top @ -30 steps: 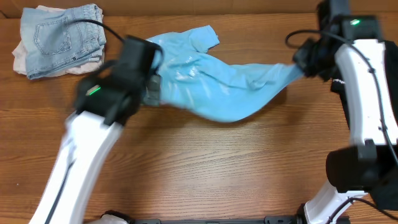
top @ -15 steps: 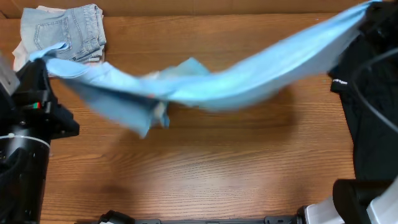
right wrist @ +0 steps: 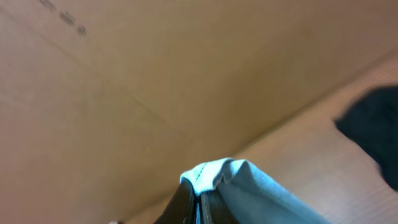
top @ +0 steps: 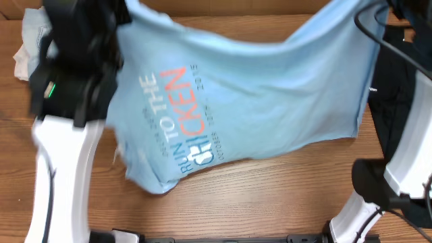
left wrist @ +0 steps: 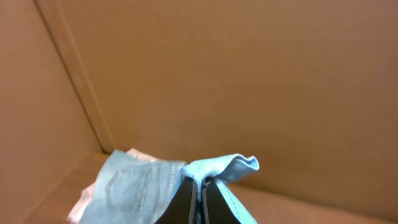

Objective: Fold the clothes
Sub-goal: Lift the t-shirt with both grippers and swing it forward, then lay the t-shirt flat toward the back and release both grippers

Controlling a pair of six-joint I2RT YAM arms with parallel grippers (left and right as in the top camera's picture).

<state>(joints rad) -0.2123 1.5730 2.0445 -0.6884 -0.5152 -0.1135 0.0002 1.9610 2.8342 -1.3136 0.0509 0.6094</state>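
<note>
Upper left of the overhead frame: folded jeans (top: 30, 30) on a pale garment (top: 20, 64), mostly hidden behind the left arm (top: 71, 74). Climbs from the lower left edge to the top of the frame, white below and black above. Bottom centre of the left wrist view: left gripper (left wrist: 200, 186), jaws pressed together and pinching a puckered edge of the sky-blue T-shirt (top: 283, 81), jeans just behind to the left, brown cardboard wall (left wrist: 249, 74) filling the rest. Across most of the overhead frame: the T-shirt, lifted and spread in the air. Stretches from upper left to upper right, sags in the middle, and drops its lower edge toward the lower left above the wooden table (top: 270, 202). Left of centre, running sideways: white lettering (top: 187, 152) reading "RUN TO THE", with a red-orange mark (top: 179, 88) spelling "CKEN" beside it; smaller print too fine to read. Along the right edge: black shirt (top: 388, 101), partly under the right arm (top: 405, 169), small white logo (top: 370, 88) at its left border. Bottom centre of the right wrist view: right gripper (right wrist: 199, 199), jaws clamped tight on another bunched corner of the T-shirt, cardboard behind, black shirt a dark patch at the right edge.
</note>
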